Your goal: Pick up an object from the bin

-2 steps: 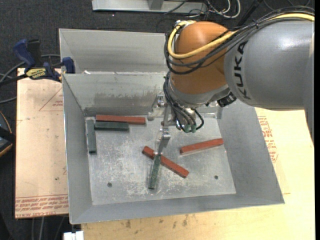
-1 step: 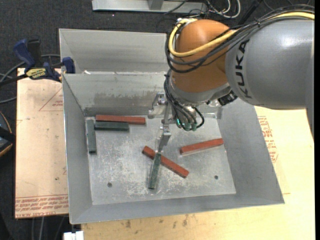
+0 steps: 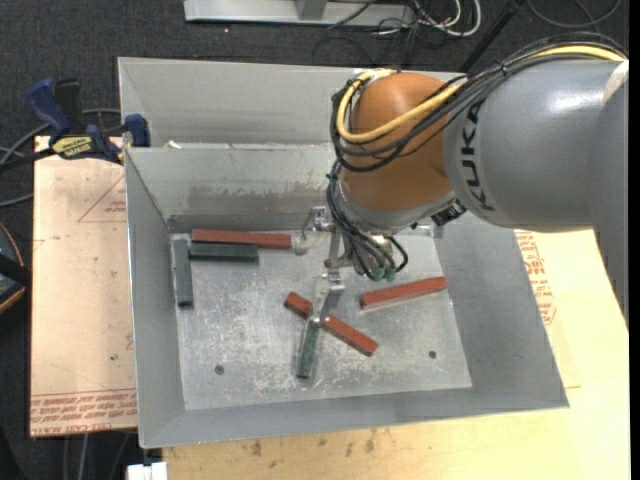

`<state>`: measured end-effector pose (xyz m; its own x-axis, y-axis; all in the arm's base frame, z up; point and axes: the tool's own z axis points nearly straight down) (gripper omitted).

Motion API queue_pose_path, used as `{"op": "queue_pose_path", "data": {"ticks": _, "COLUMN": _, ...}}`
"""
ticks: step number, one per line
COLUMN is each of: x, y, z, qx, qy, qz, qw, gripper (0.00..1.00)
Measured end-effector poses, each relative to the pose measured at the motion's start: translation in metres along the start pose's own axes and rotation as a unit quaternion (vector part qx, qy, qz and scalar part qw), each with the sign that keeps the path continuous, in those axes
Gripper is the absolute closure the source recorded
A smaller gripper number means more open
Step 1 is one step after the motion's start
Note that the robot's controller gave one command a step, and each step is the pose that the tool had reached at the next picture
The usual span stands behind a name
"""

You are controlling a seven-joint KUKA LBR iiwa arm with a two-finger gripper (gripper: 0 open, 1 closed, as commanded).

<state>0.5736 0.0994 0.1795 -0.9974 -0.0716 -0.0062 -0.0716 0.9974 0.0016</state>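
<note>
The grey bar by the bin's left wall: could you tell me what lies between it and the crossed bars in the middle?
Nothing: in the camera view, only bare bin floor separates the grey bar from the crossed red bar and green bar.

Your bin is dull, scuffed grey metal; the red bars and green bars look matt, the orange cover glossy.
</note>
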Motion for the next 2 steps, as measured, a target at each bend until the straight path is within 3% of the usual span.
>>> {"op": "queue_pose_path", "data": {"ticks": 1, "x": 0.017, "y": -0.010, "z": 0.067, "qx": 0.000, "qy": 0.0011, "qz": -0.006, "qw": 1.0000, "gripper": 0.00}}
{"op": "queue_pose_path", "data": {"ticks": 2, "x": -0.026, "y": -0.035, "z": 0.089, "qx": -0.003, "qy": 0.0041, "qz": 0.107, "qw": 0.9943, "gripper": 1.00}}
